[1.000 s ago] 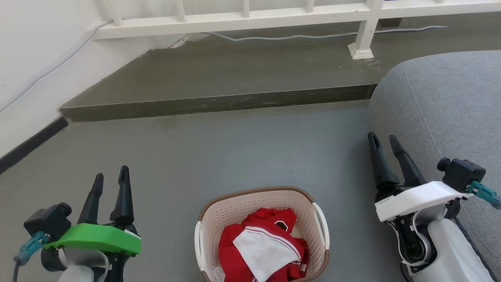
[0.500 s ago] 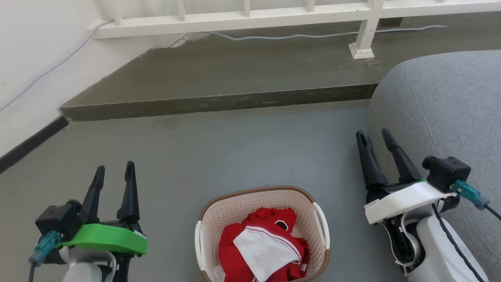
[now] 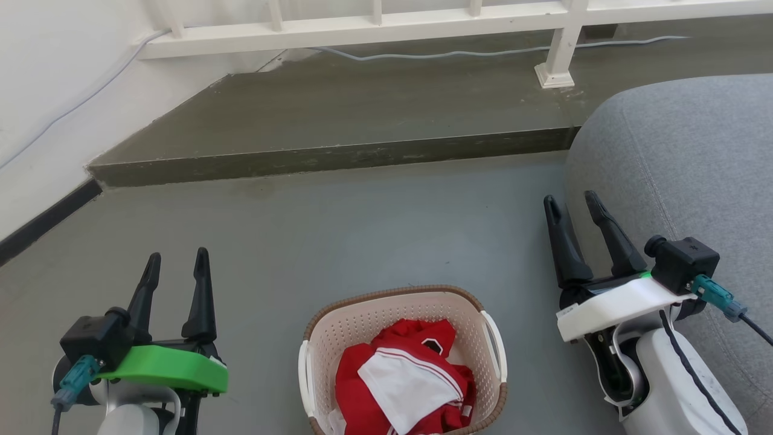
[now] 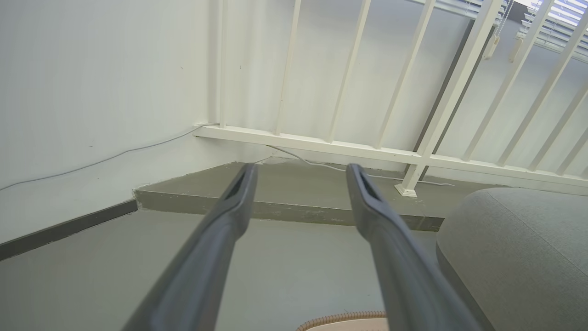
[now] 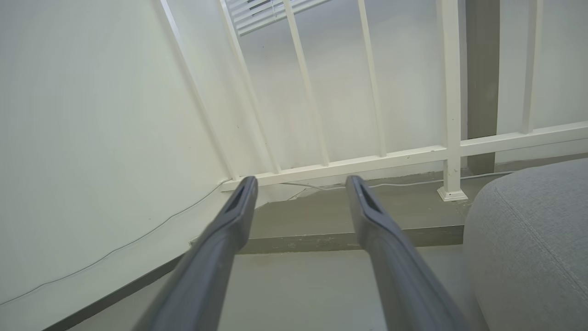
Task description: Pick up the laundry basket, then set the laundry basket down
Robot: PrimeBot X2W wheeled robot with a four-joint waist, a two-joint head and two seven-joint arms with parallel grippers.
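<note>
- The left gripper [image 3: 177,254] hangs at the lower left over bare floor [image 3: 362,223]. Its two dark fingers are spread with nothing between them.
- The laundry basket [image 3: 386,294] sits on the floor at the bottom middle, between the two grippers and touched by neither. Each white side handle is well apart from the nearer gripper.
- Red and white clothes [image 3: 404,374] lie heaped inside the basket, below its brown rim.
- The right gripper [image 3: 570,197] is at the lower right, fingers likewise parted and empty.
- A grey cushion [image 3: 682,157] bulges just beside the right gripper, on its outer side and crowding the arm there. Nothing lies between either gripper and the basket.
- A white wall [image 3: 48,90] with a black skirting strip [image 3: 42,220] runs along the left of the smooth grey floor.
- Farther back is a raised step [image 3: 338,115], with a pale cable [image 3: 423,55] trailing across it.
- A white railing [image 3: 362,27] crosses the top, and one of its posts stands on the step.
- Compared with a second ago, the left gripper has edged right, toward the basket.
- The right gripper has drawn left and forward, off the cushion's side.
- The basket has not moved on the floor. The whole head view has shifted a little, so the camera moved slightly.
</note>
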